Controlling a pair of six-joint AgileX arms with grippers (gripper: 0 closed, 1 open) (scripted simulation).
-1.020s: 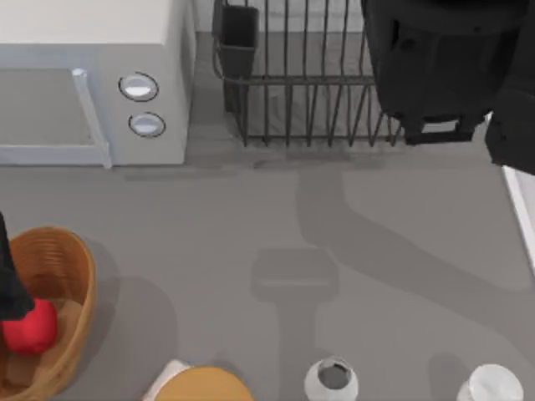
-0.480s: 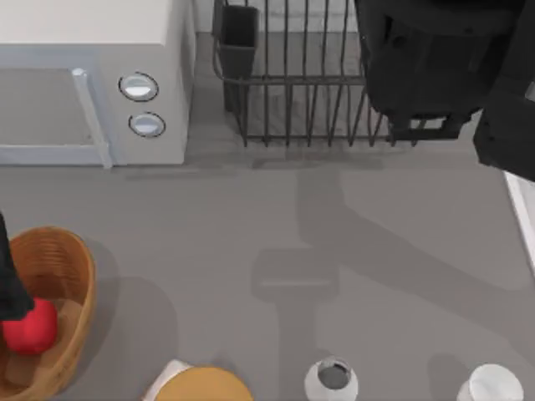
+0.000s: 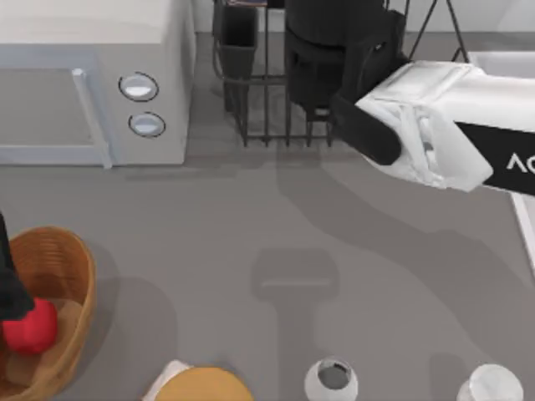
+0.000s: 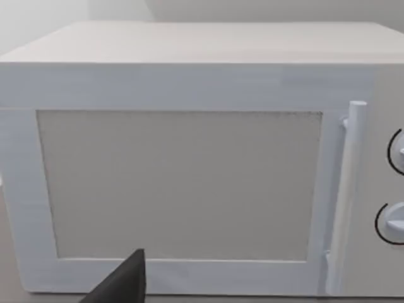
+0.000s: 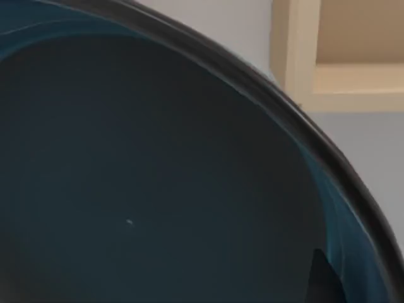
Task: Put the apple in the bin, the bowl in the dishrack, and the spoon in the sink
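Over the dishrack (image 3: 259,109), at the upper middle of the top view, the right gripper (image 3: 338,79) reaches in from the right edge as a dark mass above the bars, with only a sliver of the bowl's rim showing at the top edge. In the right wrist view the dark inside of the bowl lies close against the camera, and one dark fingertip (image 5: 325,281) sits at its rim, so I judge the claw closed on the rim with the bowl off the table and not yet seated in the rack. Glazed ware like this should be stiff, fairly heavy for a one-sided pinch, slick and liable to chip; the rim is the only real hold, and with its weight hanging to one side it may swing or slip if lowered fast, so it wants easing down between the upright bars before release, clear of the cutlery cup (image 3: 238,38) at the rack's upper left corner. What the rack or the cup holds I cannot tell. At lower left the bin (image 3: 71,267) holds the apple (image 3: 32,326), resting on its pale floor against the left side, so that part looks done. Just above the apple, at the left edge, the left gripper (image 3: 10,292) hangs idle; whether it is open or closed I cannot tell, and its wrist view faces the microwave (image 4: 180,183). Along the right edge runs the pale rim of the sink (image 3: 525,217), its inside out of frame
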